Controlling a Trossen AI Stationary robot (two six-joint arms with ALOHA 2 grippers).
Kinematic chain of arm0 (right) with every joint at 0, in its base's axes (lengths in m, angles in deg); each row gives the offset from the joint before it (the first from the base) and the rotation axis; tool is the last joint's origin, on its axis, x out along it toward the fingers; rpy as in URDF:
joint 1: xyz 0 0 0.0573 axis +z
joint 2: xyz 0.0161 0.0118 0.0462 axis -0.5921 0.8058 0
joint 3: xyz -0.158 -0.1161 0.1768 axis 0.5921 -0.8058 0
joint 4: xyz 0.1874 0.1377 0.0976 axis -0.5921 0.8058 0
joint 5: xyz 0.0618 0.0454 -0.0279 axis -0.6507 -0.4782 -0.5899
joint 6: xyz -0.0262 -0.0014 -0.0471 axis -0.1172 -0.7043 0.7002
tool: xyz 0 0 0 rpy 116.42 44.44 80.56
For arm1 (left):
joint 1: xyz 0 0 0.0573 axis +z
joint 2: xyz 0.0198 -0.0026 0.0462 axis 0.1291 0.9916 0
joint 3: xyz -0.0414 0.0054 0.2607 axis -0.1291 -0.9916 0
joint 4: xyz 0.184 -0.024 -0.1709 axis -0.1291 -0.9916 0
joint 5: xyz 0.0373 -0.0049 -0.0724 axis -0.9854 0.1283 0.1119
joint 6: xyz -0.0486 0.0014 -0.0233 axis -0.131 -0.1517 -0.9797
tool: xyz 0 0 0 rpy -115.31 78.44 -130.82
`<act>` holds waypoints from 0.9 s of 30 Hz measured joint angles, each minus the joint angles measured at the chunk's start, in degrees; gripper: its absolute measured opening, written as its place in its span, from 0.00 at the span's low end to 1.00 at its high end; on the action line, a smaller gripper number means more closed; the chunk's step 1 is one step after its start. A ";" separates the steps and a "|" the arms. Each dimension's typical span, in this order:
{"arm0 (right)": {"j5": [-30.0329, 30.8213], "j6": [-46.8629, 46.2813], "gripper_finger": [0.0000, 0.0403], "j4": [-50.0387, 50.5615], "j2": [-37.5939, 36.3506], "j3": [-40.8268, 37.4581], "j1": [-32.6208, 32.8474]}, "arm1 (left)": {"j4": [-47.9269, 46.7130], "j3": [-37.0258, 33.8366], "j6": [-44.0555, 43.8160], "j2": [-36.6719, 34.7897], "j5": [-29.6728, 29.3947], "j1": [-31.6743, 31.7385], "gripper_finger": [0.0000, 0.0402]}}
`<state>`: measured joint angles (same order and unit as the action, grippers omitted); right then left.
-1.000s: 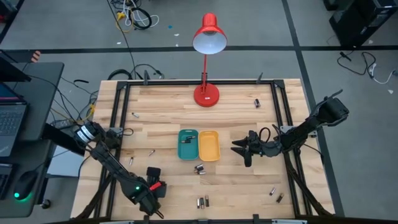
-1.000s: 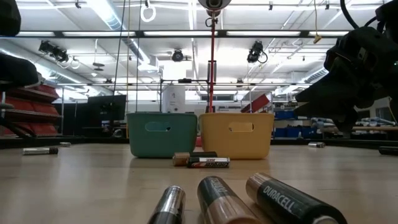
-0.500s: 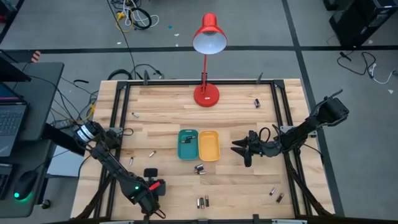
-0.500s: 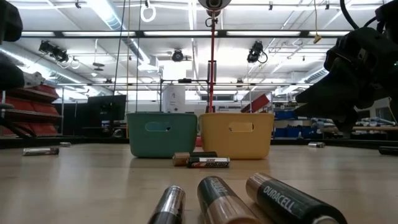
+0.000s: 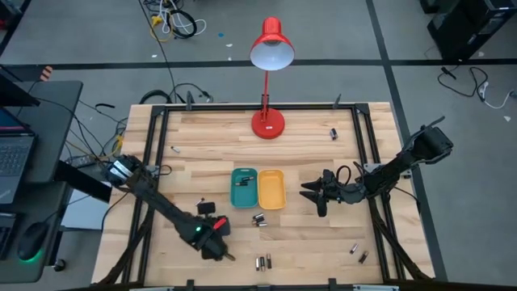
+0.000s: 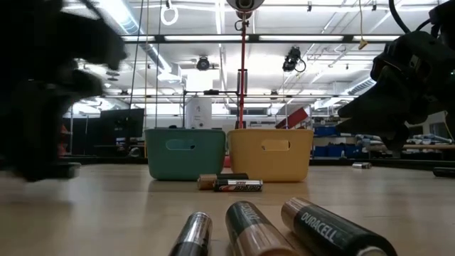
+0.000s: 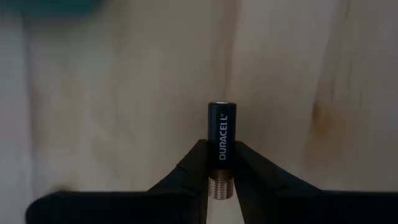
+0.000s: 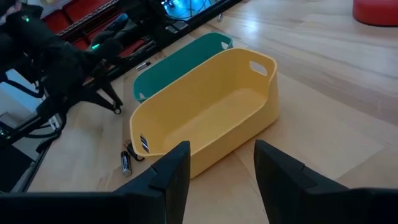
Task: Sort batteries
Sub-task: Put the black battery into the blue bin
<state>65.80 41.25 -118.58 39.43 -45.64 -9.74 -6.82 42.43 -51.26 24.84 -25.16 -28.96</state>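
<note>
The worktop (image 5: 218, 137) is pale butcher-block wood inside a black frame, on a grey floor strewn with cables; the low view looks past it into a hall with strip lights and shelving. A desk with a laptop (image 5: 14, 153) stands off the left edge. The left end effector (image 5: 218, 212) is over the near-left part of the wood, just left of the bins, its fingers (image 7: 193, 165) pinched on a black-and-copper Duracell battery (image 7: 220, 146). That battery's long axis runs in line with the fingers, black end pointing forward away from the wrist, copper end back between the fingertips. In the middle stand a teal bin (image 5: 244, 187) and a yellow bin (image 5: 271, 188), touching side by side, with two dark batteries lying in the teal one. Just in front of them lie three loose batteries (image 5: 259, 219), more (image 5: 263, 261) near the front edge, lengthwise toward the low camera. A red desk lamp (image 5: 268, 121) stands at the back centre. The right end effector (image 5: 313, 196) hangs just right of the yellow bin, fingers (image 8: 174, 171) parted moderately, nothing between them. Further batteries (image 5: 358, 253) lie near the front right.
</note>
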 joint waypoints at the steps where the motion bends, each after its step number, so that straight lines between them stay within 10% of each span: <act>1: 0.00 0.01 0.40 0.00 0.00 0.00 0.00 | 0.15 0.64 1.72 -0.03 -0.04 0.93 0.17; 16: 0.00 0.34 0.40 0.09 0.00 0.00 -0.02 | -18.51 19.92 19.12 -0.22 -2.15 11.66 0.17; 27: 0.31 0.41 0.39 0.09 0.00 0.00 -0.01 | -18.06 20.90 30.21 -0.26 -3.35 19.42 0.17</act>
<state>66.11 41.65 -118.50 39.43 -45.64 -9.75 -24.89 63.33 -21.06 24.58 -28.51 -9.54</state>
